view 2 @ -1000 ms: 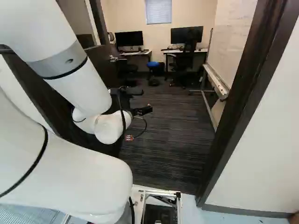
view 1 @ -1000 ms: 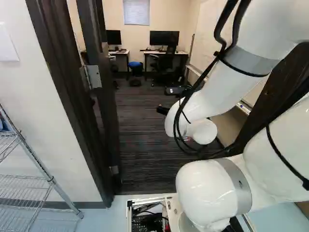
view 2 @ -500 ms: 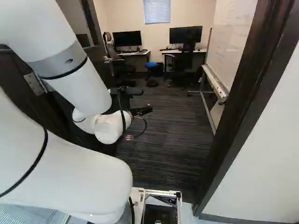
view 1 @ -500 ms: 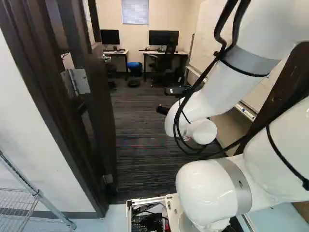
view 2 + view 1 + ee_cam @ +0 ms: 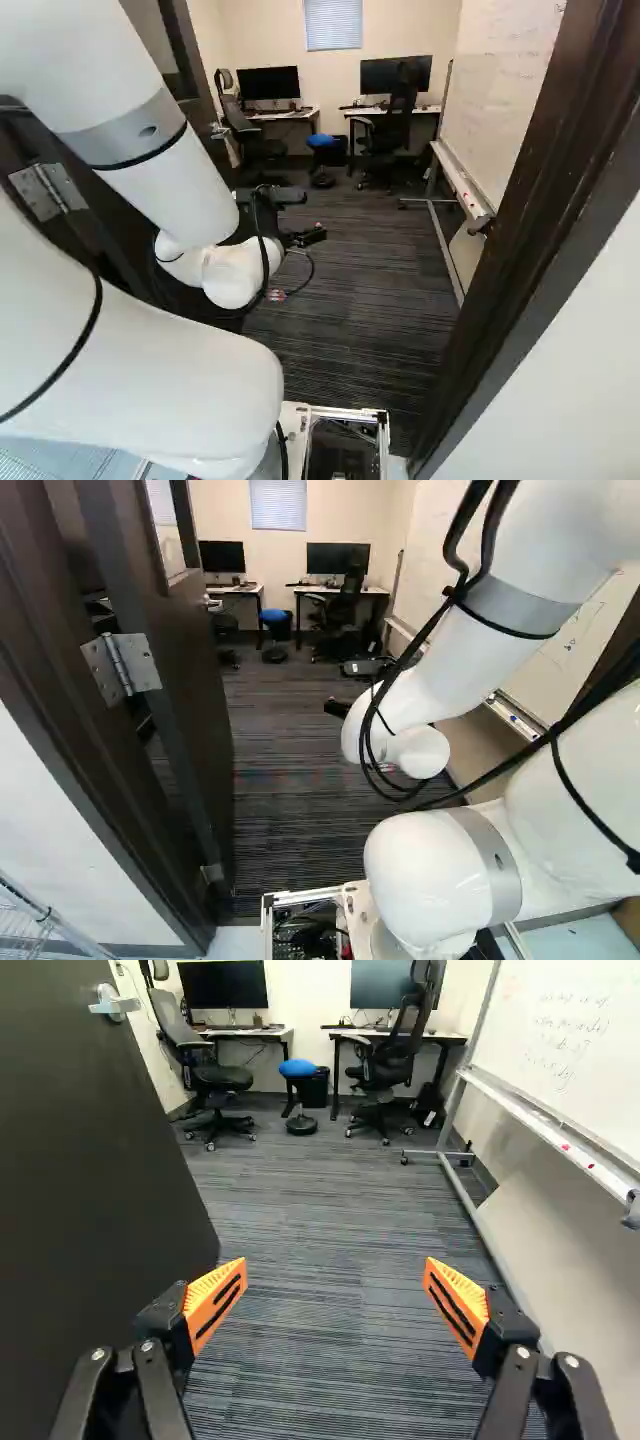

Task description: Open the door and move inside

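The dark door [image 5: 190, 680] stands swung inward at the left of the doorway, its silver hinge [image 5: 121, 667] showing on the frame. In the right base view the gripper [image 5: 305, 237] reaches out past the arm's wrist, over the room's carpet. The wrist view shows the gripper [image 5: 335, 1295] open, its orange-padded fingers wide apart with only carpet beyond them. The door's face [image 5: 90, 1180] rises beside one finger, apart from it, with a silver lever handle [image 5: 113, 1003] farther along. The base's front edge is at the door sill.
The dark door frame [image 5: 530, 230] rises at the right of the right base view. Beyond it a wheeled whiteboard [image 5: 560, 1050] lines one wall. Desks, office chairs [image 5: 390, 1060] and a blue stool [image 5: 298, 1068] stand at the far wall. A wire rack [image 5: 30, 920] is outside, at left.
The base has moved forward toward the doorway; the hinge, door and frame have grown nearer in the base views. The arm keeps its pose against its lowest joint.
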You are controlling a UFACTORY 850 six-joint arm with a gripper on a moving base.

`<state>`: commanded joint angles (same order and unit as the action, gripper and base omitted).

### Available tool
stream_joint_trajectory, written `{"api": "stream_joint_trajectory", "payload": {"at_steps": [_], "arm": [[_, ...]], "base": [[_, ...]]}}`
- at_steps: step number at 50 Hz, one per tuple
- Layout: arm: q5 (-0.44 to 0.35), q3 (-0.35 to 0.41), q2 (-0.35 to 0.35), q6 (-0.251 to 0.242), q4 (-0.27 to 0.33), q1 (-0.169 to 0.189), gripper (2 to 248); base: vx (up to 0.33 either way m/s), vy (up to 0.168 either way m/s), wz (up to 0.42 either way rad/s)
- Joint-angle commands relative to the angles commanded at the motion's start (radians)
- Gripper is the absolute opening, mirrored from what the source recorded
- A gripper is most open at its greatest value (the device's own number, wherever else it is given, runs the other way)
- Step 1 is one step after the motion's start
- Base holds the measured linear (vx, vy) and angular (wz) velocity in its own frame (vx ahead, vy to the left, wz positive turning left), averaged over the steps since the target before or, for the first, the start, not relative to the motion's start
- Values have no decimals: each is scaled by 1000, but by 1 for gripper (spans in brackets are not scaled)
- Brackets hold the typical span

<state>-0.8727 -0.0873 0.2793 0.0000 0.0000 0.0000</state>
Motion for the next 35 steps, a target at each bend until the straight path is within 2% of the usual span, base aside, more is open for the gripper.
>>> {"api": "stream_joint_trajectory", "payload": {"at_steps": [35], "arm": [[0,0,0,0,0,0,247]], "base": [[147,-8,-7]]}}
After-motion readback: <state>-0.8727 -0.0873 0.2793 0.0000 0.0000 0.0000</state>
